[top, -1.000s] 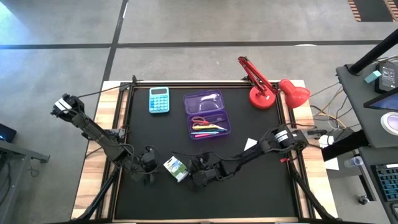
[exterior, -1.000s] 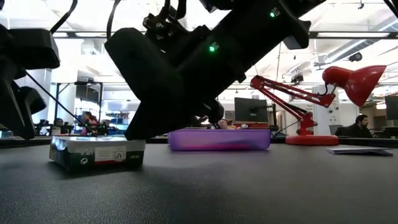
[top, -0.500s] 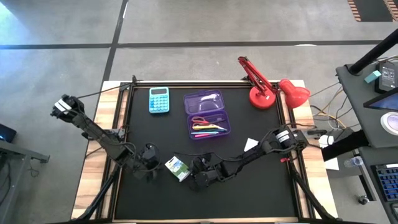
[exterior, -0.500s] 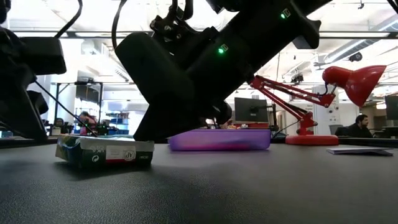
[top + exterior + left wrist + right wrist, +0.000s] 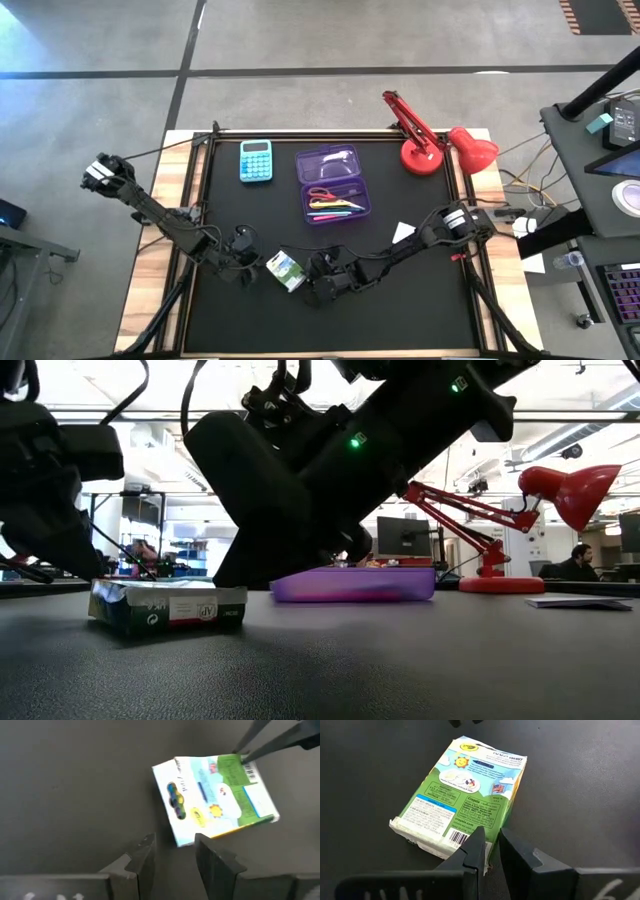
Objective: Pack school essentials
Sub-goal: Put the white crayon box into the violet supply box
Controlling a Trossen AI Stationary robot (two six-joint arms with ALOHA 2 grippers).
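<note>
Grippers first, going left to right: your left gripper (image 5: 252,263) sits just left of the green-and-white packet (image 5: 283,270) near the front of the black mat (image 5: 420,310). Its wrist cam shows what the overhead can't: the fingers (image 5: 145,862) have a narrow gap with nothing in it, right at the packet's edge. Your right gripper (image 5: 312,281) is on the packet's other side, with a narrow slit between its fingers over the barcode end. Whether they're pinching that corner is hard to tell. From table level the packet (image 5: 168,607) lies flat, with the right arm's bulk looming above the mostly visible purple case (image 5: 352,584). Only the overhead shows the scissors (image 5: 322,194) and pens (image 5: 336,208) in that case. Since a second ago, your left gripper has closed in on the packet, which has nudged slightly toward the right one.
</note>
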